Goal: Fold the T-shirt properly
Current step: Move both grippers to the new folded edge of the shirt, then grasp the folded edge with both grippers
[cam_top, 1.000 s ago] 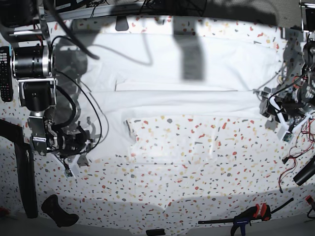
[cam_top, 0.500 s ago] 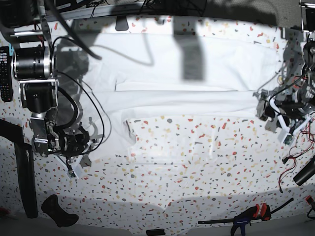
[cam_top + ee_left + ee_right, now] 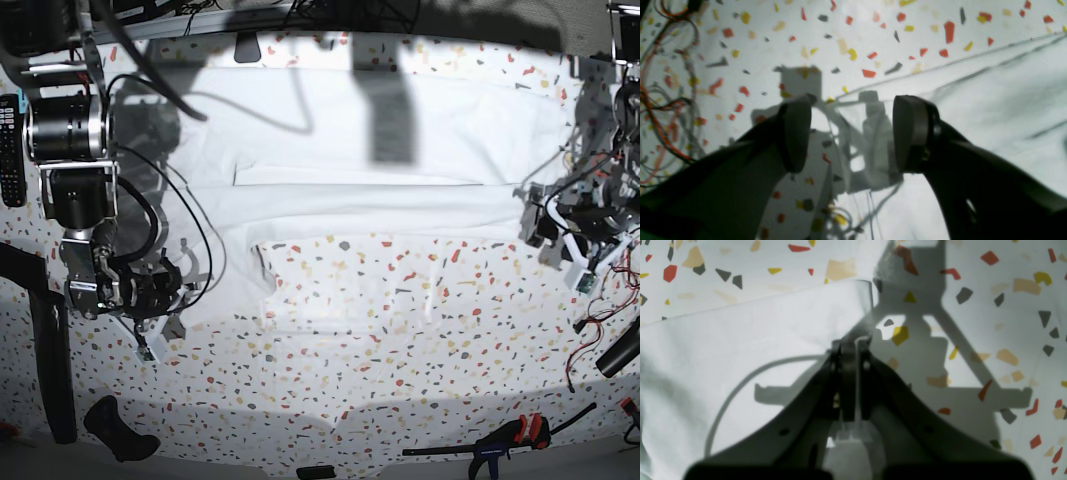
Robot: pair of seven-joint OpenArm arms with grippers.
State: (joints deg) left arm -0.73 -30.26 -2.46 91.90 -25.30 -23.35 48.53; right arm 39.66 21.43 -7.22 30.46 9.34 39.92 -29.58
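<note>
- Lying across the tabletop (image 3: 370, 380), the white T-shirt (image 3: 360, 210) spreads widest along the far side, with a lower portion reaching nearer the front beside the right hand (image 3: 853, 351).
- Standing apart, the fingers of the left hand (image 3: 853, 133) are well above the tabletop near a shirt corner, with no cloth clamped between them.
- Closed together, the right hand's fingertips meet at the shirt's edge; I cannot tell whether they pinch any cloth.
- Resting at the front right, a clamp (image 3: 500, 445) lies near the tabletop's edge, and red and black wires (image 3: 598, 325) trail beyond the shirt.
</note>
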